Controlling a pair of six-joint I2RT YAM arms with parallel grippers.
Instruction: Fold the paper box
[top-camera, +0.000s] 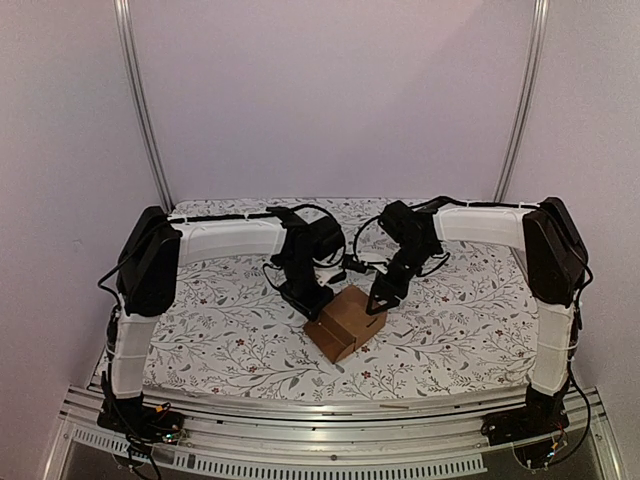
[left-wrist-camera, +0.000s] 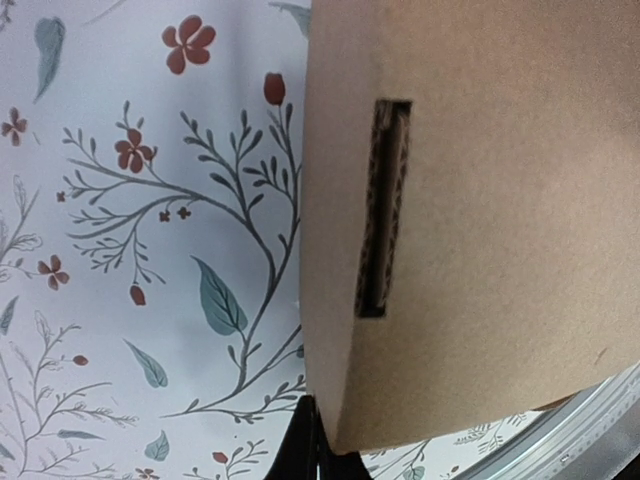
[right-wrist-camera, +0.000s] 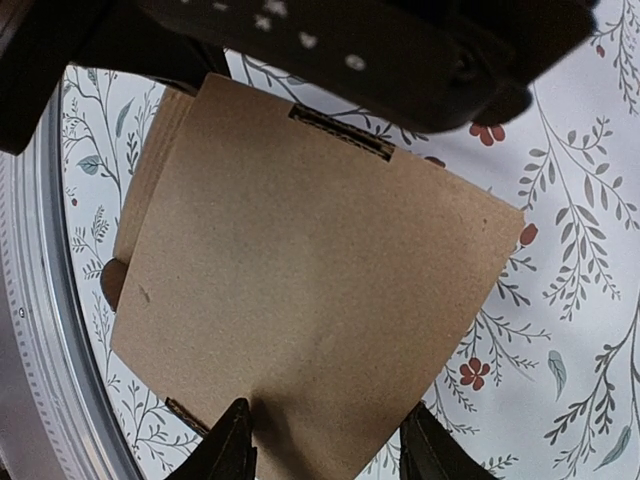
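The paper box (top-camera: 345, 322) is a small brown cardboard carton, partly folded, in the middle of the table. In the left wrist view its panel (left-wrist-camera: 480, 200) with a narrow slit (left-wrist-camera: 383, 205) fills the right side. My left gripper (top-camera: 312, 300) is at the box's far left edge; its fingers (left-wrist-camera: 318, 440) are closed together, their tips against the box's lower corner. My right gripper (top-camera: 382, 300) is at the box's right side. It is open (right-wrist-camera: 330, 450), with one finger on each side of the right corner of the box's top panel (right-wrist-camera: 310, 270).
The table has a white floral cloth (top-camera: 220, 320). An aluminium rail (top-camera: 330, 410) runs along the near edge and also shows in the right wrist view (right-wrist-camera: 40, 330). The left arm's black body (right-wrist-camera: 350, 50) hangs over the far edge of the box.
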